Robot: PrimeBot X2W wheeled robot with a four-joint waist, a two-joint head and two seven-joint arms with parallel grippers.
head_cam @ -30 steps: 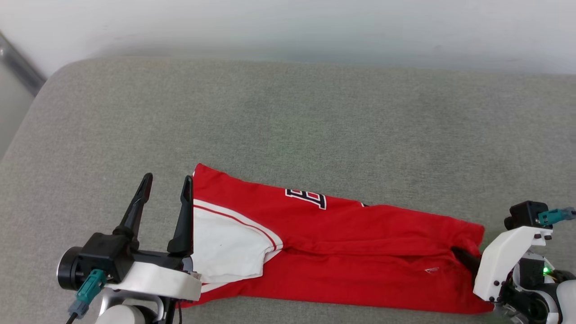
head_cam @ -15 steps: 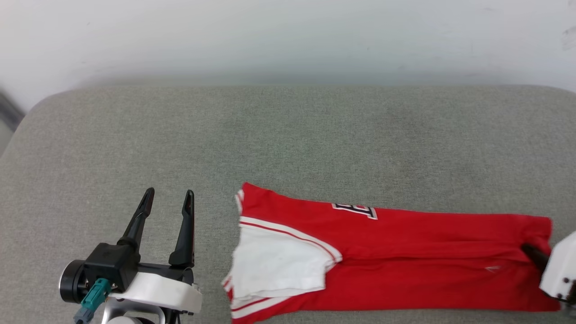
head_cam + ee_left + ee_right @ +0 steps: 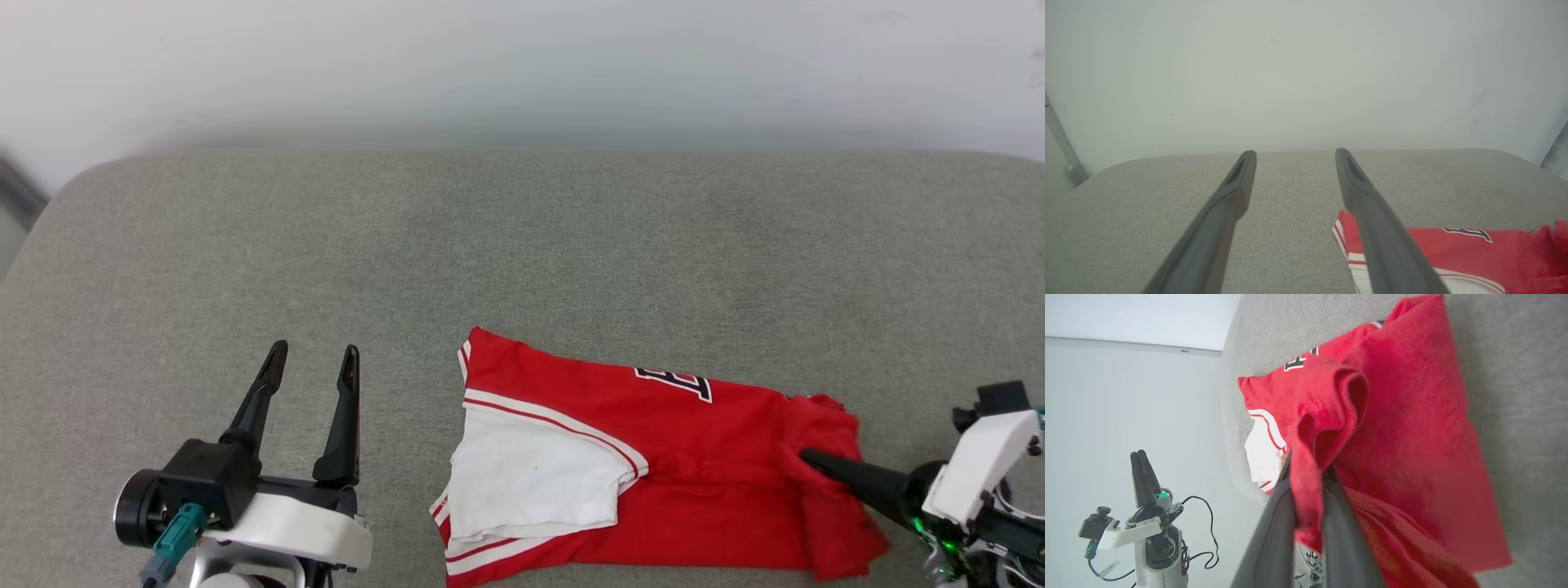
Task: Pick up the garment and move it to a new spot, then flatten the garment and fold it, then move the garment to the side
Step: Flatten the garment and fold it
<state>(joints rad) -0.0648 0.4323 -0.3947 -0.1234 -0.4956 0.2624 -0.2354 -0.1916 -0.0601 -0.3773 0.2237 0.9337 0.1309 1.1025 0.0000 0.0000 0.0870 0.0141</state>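
Two dark fingers of our right pincer [image 3: 808, 456] are pressed together on a bunched edge of the garment [image 3: 702, 490] at its right-hand end. In the right wrist view the red cloth rolls up between them and drapes down either side. That end is lifted and curled back over the body, while the rest lies flat on the grey bench [image 3: 522, 245], near its front edge and right of centre. The white sleeve [image 3: 531, 482] lies uppermost at the left end, and part of a dark-edged letter shows by the far edge. Our left pincer [image 3: 315, 353] stands clear of the cloth, to its left, fingers spread wide and holding nothing. We judge the fold to be the step in hand, the shirt lying as a long narrow band. Next we need to carry the pinched end leftward over the band toward the sleeve, gently enough that the thin fabric does not drag the lower layer. Then we set edge on edge and only then let go.
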